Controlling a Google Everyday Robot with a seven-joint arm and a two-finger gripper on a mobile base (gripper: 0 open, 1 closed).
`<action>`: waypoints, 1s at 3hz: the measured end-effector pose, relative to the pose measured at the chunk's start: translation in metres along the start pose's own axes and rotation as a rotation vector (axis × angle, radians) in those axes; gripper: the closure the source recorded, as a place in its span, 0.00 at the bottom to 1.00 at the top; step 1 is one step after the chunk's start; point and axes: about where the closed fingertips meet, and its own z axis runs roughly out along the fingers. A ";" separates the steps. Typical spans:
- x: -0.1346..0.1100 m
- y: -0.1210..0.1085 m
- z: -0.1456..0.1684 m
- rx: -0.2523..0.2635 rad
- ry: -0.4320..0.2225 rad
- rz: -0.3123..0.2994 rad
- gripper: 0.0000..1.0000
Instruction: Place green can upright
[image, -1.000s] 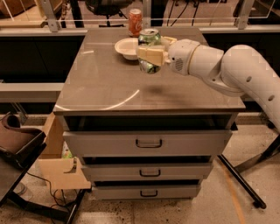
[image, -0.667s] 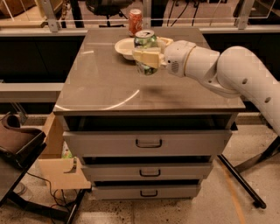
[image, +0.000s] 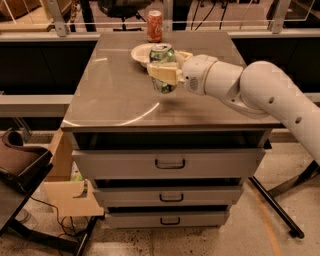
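One small green-and-white aluminium can (image: 161, 54) sits pinched in my hand (image: 164, 74), long axis vertical, over the grey tabletop (image: 112, 97).

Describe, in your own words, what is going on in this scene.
A one-armed robot is handling a green can. Its gripper reaches in from the right over the cabinet top, with the fingers closed around the can's sides. The can is upright, pull-tab end on top, and seems to be just off the surface, so it is not yet set down. Behind it are a white bowl and a red soda can standing at the back edge.
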 end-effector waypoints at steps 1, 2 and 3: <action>0.016 0.001 0.002 0.012 -0.012 0.041 1.00; 0.032 0.000 0.004 0.019 -0.032 0.071 1.00; 0.046 -0.001 0.006 0.027 -0.042 0.095 1.00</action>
